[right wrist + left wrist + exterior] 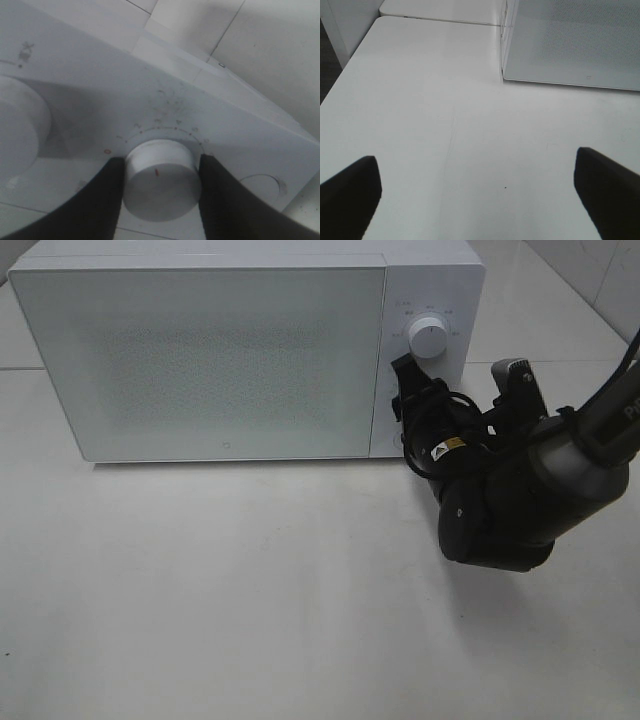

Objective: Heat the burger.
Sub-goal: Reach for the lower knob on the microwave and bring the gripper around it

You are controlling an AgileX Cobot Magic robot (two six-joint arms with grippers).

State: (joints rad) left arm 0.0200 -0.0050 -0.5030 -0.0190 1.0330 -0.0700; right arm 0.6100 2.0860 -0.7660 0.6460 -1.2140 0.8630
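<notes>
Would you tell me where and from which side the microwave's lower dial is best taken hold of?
Grip the lower dial by its round side wall, coming straight at the front panel of the microwave. It is a short cylinder standing proud of the panel, so a pinch across opposite sides can turn it. The right tool sits that way, its fingers against both sides.

White matte surface [250, 590] fills the high view, with a seam [20, 368] crossing it at 9 o'clock. White tiled wall [612, 275] with grey grout at 1 o'clock. Left wrist view: second white slab [440, 10] butted against the first, dark grey floor [326, 70] past the edge, faint scratch line [451, 135] on top. Light even and diffuse, soft shadow [520, 620] at 4 o'clock
</notes>
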